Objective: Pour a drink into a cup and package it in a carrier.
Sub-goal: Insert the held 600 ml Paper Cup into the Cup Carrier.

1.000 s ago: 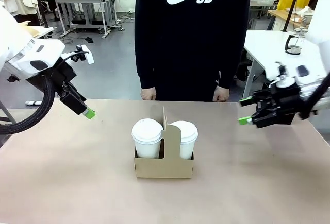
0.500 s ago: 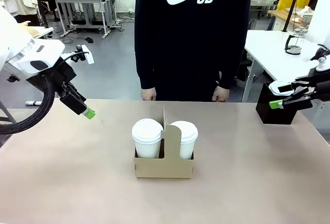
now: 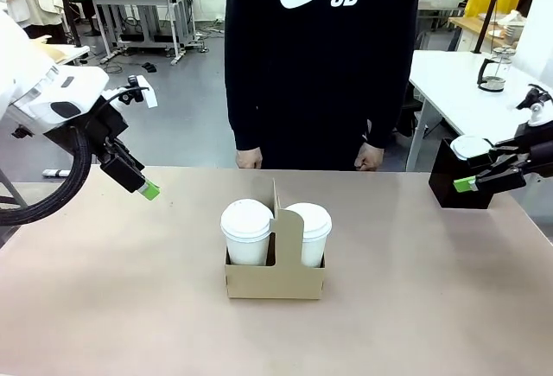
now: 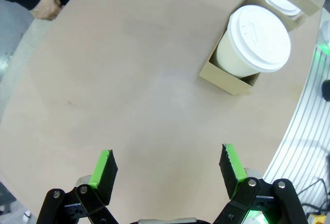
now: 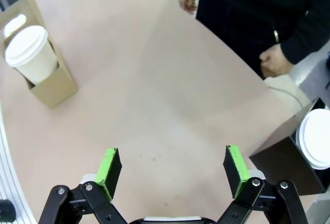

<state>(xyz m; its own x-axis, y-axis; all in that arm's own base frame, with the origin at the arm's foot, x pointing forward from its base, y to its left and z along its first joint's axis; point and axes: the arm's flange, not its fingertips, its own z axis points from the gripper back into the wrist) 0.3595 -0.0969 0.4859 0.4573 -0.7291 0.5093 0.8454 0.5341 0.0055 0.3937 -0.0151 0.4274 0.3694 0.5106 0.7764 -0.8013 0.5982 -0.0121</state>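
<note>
**Right arm drawn back to the black box; two lidded cups sit in the carrier**

Since a second ago the right gripper (image 3: pixel 471 184) has pulled away from the space beside the carrier (image 3: pixel 275 279) out to the table's right edge, uncovering the black box (image 3: pixel 449 181); the left gripper (image 3: pixel 149 190), carrier and cups have not shifted.

Front view: the carrier stands mid-table, handle tab upright. Two white lidded cups stand in its slots, one cup (image 3: pixel 246 231) left of the tab, the other (image 3: pixel 310 229) right of it. The left gripper hangs well to the carrier's left and farther back, above the table. The right gripper sits far to the carrier's right, against the black box, which holds a white-lidded cup (image 3: pixel 471 146). A glass jug (image 3: pixel 493 73) stands on a white table beyond the box. The person stands behind the carrier, hands (image 3: pixel 249 158) at the far table edge.

Left wrist view: the green fingers (image 4: pixel 104 168) stand wide apart, holding nothing, over bare table; the carrier lies well beyond them, toward the upper right.

Right wrist view: fingers (image 5: pixel 110 172) spread wide and empty; the carrier lies far off at upper left, the black box just beside the right finger.
</note>
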